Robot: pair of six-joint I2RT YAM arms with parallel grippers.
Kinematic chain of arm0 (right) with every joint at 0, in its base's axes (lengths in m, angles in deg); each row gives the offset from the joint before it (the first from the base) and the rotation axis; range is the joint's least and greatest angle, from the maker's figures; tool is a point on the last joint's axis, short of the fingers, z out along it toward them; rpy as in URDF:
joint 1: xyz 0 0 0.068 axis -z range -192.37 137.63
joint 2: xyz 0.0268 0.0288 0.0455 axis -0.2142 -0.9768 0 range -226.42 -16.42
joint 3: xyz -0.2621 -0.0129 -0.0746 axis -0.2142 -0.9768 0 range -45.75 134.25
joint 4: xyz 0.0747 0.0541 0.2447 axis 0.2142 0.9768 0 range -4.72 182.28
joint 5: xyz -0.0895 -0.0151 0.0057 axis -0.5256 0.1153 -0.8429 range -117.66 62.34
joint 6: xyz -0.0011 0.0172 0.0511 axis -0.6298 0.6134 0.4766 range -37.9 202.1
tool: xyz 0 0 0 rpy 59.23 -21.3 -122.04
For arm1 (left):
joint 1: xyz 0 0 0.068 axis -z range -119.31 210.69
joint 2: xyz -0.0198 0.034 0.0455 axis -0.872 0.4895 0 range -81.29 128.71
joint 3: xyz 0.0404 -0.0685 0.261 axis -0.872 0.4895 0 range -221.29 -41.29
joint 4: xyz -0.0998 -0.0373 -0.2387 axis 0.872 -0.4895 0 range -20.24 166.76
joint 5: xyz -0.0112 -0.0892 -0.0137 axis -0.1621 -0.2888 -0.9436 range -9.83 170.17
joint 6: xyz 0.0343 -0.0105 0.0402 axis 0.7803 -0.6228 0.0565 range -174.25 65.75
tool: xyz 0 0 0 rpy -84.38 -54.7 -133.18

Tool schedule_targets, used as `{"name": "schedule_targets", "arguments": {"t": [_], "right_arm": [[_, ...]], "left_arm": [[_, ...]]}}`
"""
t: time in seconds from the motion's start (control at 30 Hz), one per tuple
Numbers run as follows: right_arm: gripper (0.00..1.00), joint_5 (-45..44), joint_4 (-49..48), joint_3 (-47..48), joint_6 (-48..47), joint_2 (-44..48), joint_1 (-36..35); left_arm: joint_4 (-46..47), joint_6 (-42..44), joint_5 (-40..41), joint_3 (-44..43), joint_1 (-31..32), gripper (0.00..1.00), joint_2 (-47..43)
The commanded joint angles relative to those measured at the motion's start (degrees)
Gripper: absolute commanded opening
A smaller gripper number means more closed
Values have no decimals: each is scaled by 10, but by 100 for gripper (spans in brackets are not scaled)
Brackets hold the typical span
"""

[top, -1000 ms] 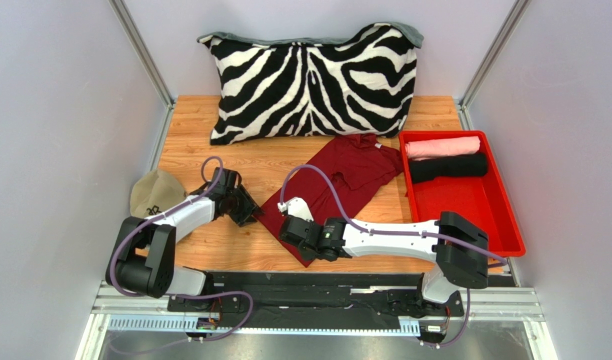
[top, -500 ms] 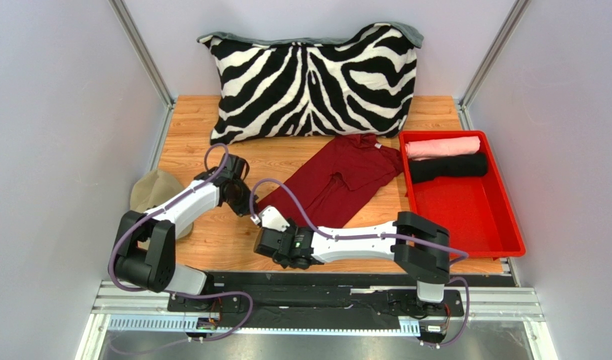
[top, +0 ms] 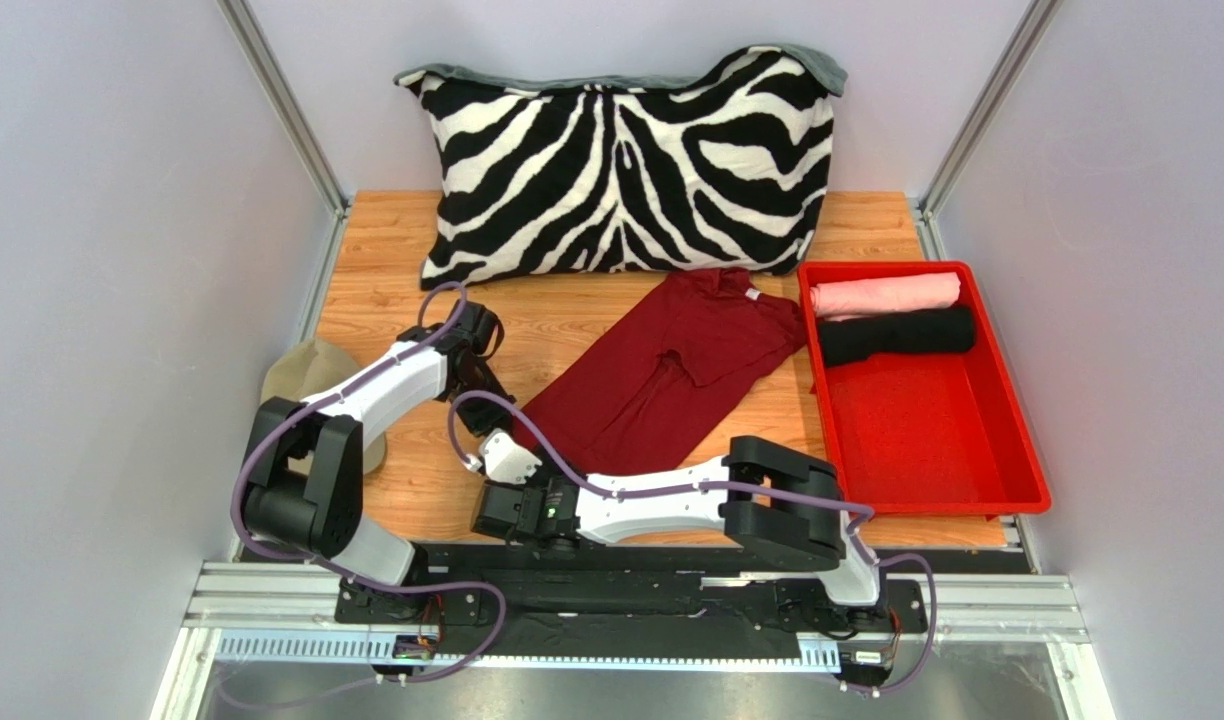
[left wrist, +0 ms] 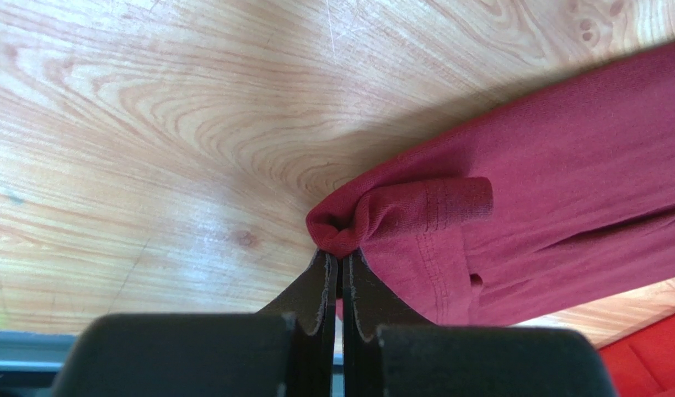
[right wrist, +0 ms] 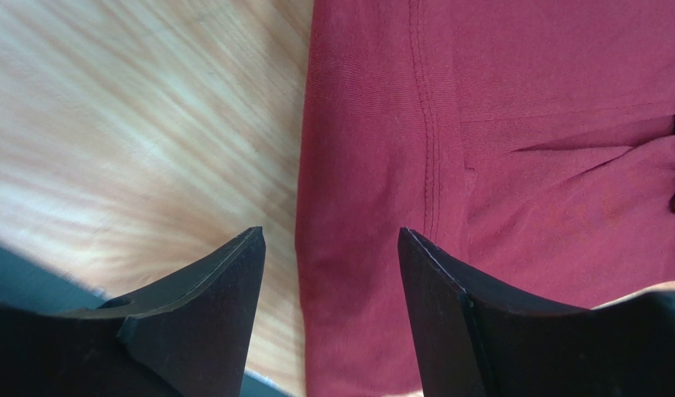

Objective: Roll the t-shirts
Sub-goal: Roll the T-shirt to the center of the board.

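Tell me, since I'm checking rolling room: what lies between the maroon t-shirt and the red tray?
Only bare wooden table, and only nearer the front; the top external view shows the maroon t-shirt's far end reaching the red tray.

The light wooden counter [top: 378, 248] carries four things. At its far edge a large zebra-striped cloth pillow [top: 626, 165] stands on its long side and spans most of the width. A dark red short-sleeved cloth t-shirt [top: 678, 353] lies flat across the middle. It slants from near left to far right, and its far end is close under the pillow. A shallow red plastic tray [top: 919, 428] sits along the right edge, just beside the shirt. A khaki fabric cap [top: 300, 375] rests at the left edge.
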Motion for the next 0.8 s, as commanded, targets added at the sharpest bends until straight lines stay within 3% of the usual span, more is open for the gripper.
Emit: {"name": "schedule_targets", "arguments": {"t": [0.0, 0.67, 0.77], "right_arm": [[66, -57, -14, 21, -6, -25, -4], [63, -135, -15, -7, 16, -58, -54], [58, -145, -10, -28, 30, -54, -54]], "left_arm": [[-30, 20, -2, -34, -5, 0, 0], [-63, 64, -26, -68, -22, 0, 14], [-66, 66, -23, -71, -25, 0, 13]]}}
